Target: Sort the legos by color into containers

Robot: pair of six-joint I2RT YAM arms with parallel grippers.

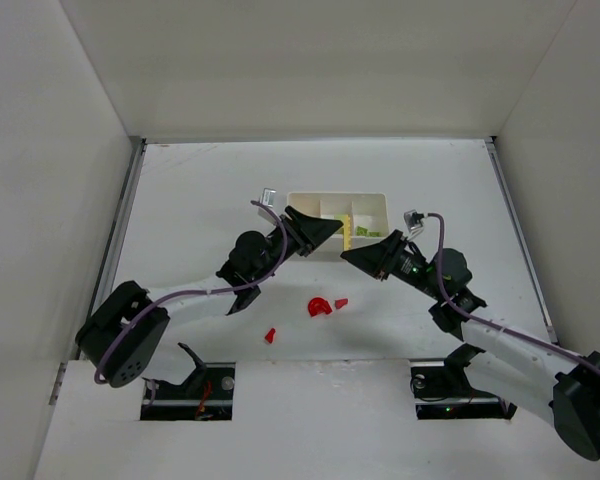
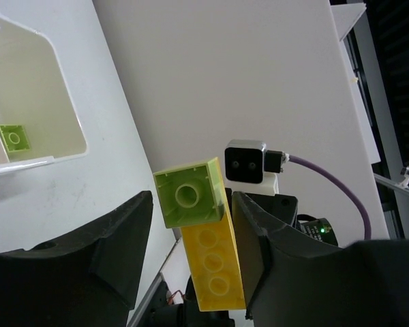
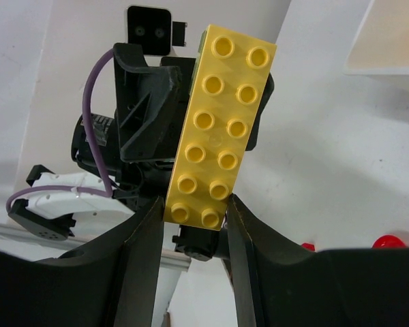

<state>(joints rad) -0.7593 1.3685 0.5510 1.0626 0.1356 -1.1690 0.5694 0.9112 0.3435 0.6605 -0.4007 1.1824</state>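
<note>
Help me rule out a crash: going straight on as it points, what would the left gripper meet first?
The green brick, between the left gripper's jaws, on the yellow brick in the right gripper; likely contact almost at once.

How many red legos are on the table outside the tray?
3, all on the table: a red half-disc, a small wedge just to its right, and a second wedge farther left, toward the near edge. Others may be hidden.
</note>
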